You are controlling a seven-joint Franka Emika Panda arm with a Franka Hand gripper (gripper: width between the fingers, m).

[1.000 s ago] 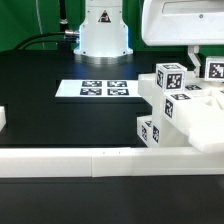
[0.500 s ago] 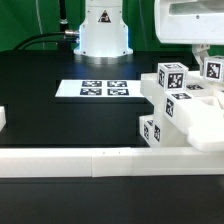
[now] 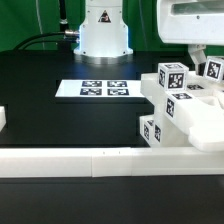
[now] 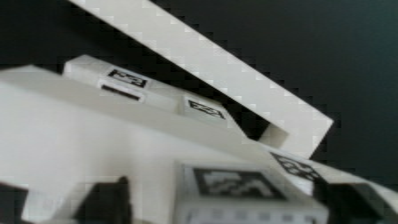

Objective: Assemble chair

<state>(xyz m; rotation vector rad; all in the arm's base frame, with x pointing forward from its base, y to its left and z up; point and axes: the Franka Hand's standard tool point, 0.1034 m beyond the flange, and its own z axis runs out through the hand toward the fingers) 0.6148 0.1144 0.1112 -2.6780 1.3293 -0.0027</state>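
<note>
Gripper: you see it at the exterior view's right edge, above the chair; in your wrist view its dark fingers stand either side of a tagged white part, apparently apart from it, but blur prevents certainty. Chair: partly joined white tagged parts, against the border rail. Marker board: flat on the black table, well apart.

One chair — one marker board
</note>
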